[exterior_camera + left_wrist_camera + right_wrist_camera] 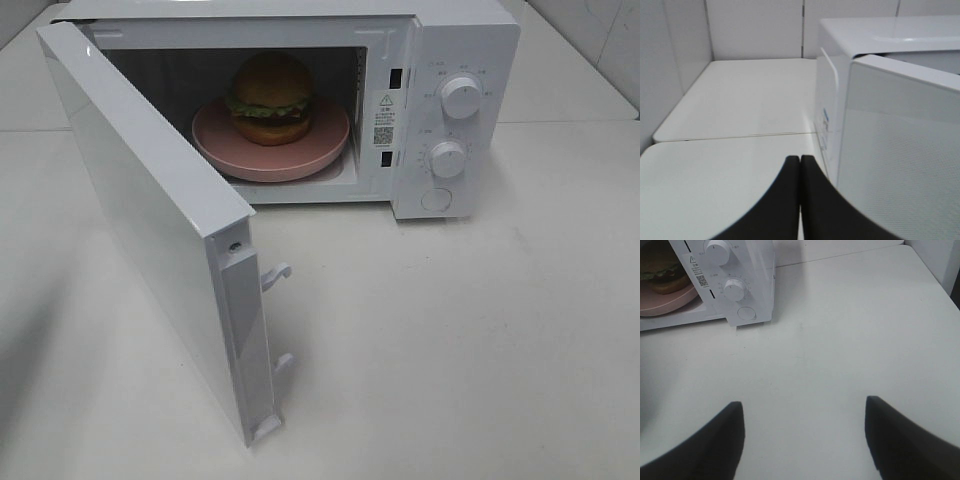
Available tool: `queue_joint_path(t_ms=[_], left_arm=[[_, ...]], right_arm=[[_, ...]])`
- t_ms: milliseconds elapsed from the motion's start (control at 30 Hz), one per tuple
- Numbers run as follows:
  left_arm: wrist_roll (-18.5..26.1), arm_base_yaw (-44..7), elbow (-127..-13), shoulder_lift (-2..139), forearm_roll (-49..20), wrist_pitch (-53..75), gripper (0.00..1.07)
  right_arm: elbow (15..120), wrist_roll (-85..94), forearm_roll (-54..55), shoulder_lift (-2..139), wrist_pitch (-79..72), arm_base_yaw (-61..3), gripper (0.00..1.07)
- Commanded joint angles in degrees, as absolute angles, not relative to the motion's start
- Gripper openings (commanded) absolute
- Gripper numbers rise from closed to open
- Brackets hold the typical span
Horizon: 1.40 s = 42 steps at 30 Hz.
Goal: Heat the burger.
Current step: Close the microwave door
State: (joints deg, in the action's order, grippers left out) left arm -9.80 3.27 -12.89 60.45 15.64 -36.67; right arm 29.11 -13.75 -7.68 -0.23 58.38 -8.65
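Observation:
The burger [270, 97], with its golden-brown bun and green lettuce, sits on a pink plate [225, 150] inside the white microwave [470, 40]. The microwave door [140, 210] hangs wide open, swung out toward the front left. Neither gripper shows in the exterior high view. In the left wrist view my left gripper [799, 162] is shut with nothing in it, just behind the open door [900, 165]. My right gripper [804, 412] stands open and empty over bare table, in front and to the right of the microwave [747, 275]; the burger [662, 272] shows at that frame's edge.
Two knobs [460, 95] [447, 158] and a round button [437, 199] sit on the microwave's right panel. Latch hooks [276, 275] stick out of the door's free edge. A white tiled wall [755, 25] stands behind the table.

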Motion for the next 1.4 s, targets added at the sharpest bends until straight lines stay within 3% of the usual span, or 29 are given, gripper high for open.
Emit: queue_joint_path(t_ms=[33, 400, 800, 1267, 1400], left_arm=[[-16.0, 2.9, -13.0, 65.9, 23.7, -44.2, 0.0], [-16.7, 2.8, -15.0, 74.1, 27.0, -50.4, 0.0], [-13.1, -8.5, -20.3, 82.9, 22.6, -50.5, 0.0], [-12.8, -14.3, -23.0, 87.9, 19.9, -51.0, 0.0], [-10.5, -18.3, -25.6, 90.2, 18.2, -49.9, 0.0]], right_arm=[[29.0, -13.3, -7.4, -1.8, 58.0, -8.3, 0.66], [29.0, -13.3, -7.4, -1.8, 58.0, -8.3, 0.66], [29.0, -13.3, -7.4, -1.8, 58.0, -8.3, 0.66], [29.0, -13.3, -7.4, -1.8, 58.0, -8.3, 0.66], [29.0, -13.3, -7.4, -1.8, 58.0, -8.3, 0.66]])
